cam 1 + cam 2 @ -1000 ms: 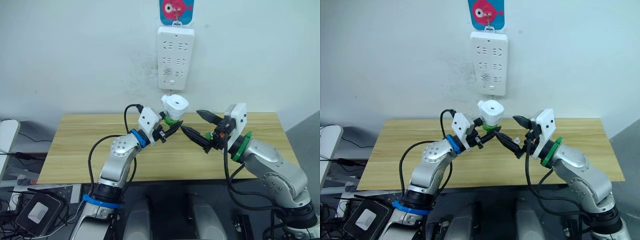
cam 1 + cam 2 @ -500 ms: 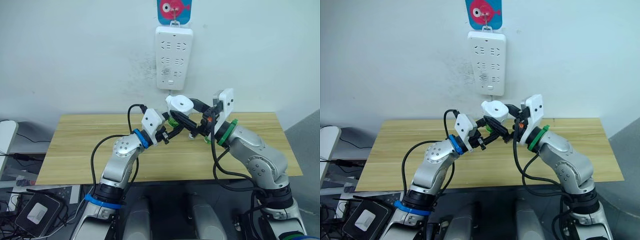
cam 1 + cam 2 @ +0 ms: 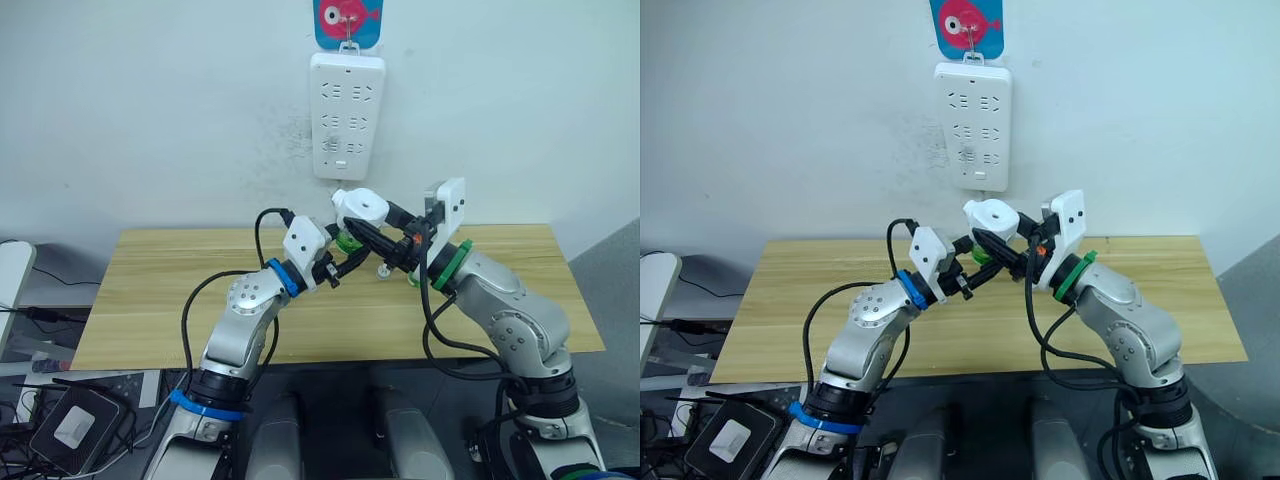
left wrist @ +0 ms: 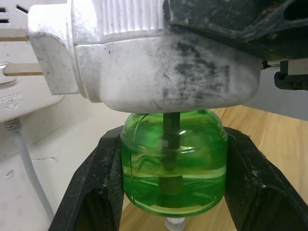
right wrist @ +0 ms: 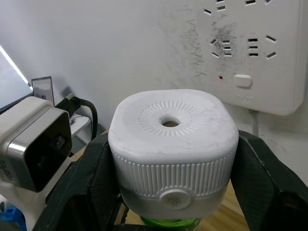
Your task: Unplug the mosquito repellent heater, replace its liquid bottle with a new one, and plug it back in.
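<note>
The wooden worktop (image 3: 150, 290) stands against a white wall carrying a power strip (image 3: 347, 115). Above the worktop, just below the strip, the right gripper (image 5: 168, 192) has its jaws clamped on the mosquito repellent heater (image 5: 172, 144). The left gripper (image 4: 171, 192) has its jaws closed on the green liquid bottle (image 4: 172, 161) beneath the heater.
</note>
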Action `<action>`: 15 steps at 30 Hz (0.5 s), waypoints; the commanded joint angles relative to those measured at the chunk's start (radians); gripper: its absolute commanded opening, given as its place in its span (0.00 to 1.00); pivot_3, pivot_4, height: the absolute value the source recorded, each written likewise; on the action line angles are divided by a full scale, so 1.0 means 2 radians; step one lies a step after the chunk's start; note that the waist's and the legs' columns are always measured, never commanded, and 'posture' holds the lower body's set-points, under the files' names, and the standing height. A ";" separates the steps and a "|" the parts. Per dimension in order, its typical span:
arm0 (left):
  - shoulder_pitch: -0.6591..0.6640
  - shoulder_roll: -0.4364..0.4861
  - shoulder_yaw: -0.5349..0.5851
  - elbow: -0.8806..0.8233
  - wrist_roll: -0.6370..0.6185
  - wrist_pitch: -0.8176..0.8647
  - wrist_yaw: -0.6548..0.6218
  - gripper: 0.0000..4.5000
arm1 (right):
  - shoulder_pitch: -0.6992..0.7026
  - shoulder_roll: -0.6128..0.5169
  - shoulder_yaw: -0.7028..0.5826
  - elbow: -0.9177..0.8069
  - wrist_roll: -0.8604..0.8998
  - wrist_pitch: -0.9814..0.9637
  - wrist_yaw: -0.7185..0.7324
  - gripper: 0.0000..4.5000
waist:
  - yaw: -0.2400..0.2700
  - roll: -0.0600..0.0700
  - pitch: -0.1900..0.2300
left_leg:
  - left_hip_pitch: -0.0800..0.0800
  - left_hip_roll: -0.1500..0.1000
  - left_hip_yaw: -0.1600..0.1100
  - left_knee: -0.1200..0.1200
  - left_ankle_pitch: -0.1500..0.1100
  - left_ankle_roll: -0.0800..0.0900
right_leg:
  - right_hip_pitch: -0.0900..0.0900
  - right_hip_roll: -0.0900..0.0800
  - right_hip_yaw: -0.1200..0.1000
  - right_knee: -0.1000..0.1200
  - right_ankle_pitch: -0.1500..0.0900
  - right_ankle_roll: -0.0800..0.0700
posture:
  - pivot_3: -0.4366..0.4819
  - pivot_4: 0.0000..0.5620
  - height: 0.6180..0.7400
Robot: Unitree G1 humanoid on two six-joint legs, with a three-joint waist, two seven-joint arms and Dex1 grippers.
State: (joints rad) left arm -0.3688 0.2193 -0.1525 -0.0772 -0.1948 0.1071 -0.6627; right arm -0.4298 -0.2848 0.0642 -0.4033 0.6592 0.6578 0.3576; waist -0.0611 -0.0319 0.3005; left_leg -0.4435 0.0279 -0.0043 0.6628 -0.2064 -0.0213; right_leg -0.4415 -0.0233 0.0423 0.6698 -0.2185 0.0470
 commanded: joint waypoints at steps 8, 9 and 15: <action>0.101 0.031 0.045 -0.142 -0.008 0.061 0.061 1.00 | 0.056 -0.009 -0.049 0.015 -0.067 -0.074 -0.008 0.65 | 0.001 0.000 0.000 | 0.000 0.001 0.000 -0.001 0.000 0.000 | 0.000 0.000 0.000 -0.002 0.000 0.000 | 0.36 0.46 1.00; 0.098 0.038 0.056 -0.145 -0.012 0.069 0.063 1.00 | 0.060 -0.011 -0.053 0.011 -0.067 -0.072 -0.008 0.65 | 0.001 0.000 0.000 | 0.000 0.001 0.000 -0.001 0.000 0.000 | 0.000 0.000 0.000 -0.002 0.000 0.000 | 0.36 0.47 1.00; -0.052 0.085 0.094 -0.034 -0.023 0.062 0.031 1.00 | 0.079 -0.043 -0.045 -0.005 -0.095 -0.079 0.012 0.65 | 0.008 0.000 0.000 | 0.000 0.000 0.000 0.000 0.000 0.000 | 0.001 0.000 0.000 -0.003 -0.001 0.002 | 0.37 0.48 1.00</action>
State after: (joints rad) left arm -0.4156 0.3723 0.0264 -0.1875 -0.2306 0.2647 -0.5621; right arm -0.2810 -0.3662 -0.0162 -0.3580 0.4772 0.5321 0.3673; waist -0.0451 -0.0323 0.3006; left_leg -0.4441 0.0283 -0.0043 0.6635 -0.2063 -0.0213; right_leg -0.4399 -0.0223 0.0418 0.6641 -0.2212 0.0517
